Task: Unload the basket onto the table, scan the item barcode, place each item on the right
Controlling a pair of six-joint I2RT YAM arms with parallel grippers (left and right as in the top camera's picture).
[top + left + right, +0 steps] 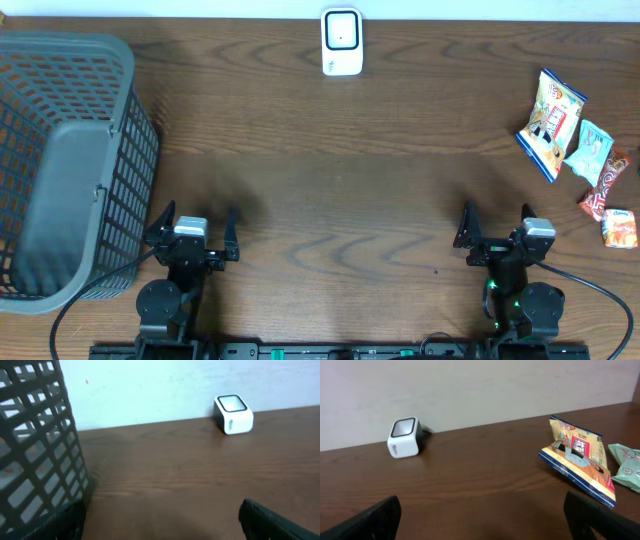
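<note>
We see the left end effector (pixel 198 219) and right end effector (pixel 498 219) spread wide, holding nothing. The snack bag (pixel 551 122) lies at the desk's (pixel 380 180) right side, well apart from the scanner (pixel 341 41) at the back.

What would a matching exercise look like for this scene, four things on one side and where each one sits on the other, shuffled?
Things:
1. grey mesh basket
2. white scanner
3. blue-and-yellow snack bag
4. left end effector

Places:
A. far right, beside the other packets
B. near edge, left of centre, open with nothing between the fingers
C. far left
D. back edge, middle

Pairs: 1-C, 2-D, 3-A, 4-B
</note>
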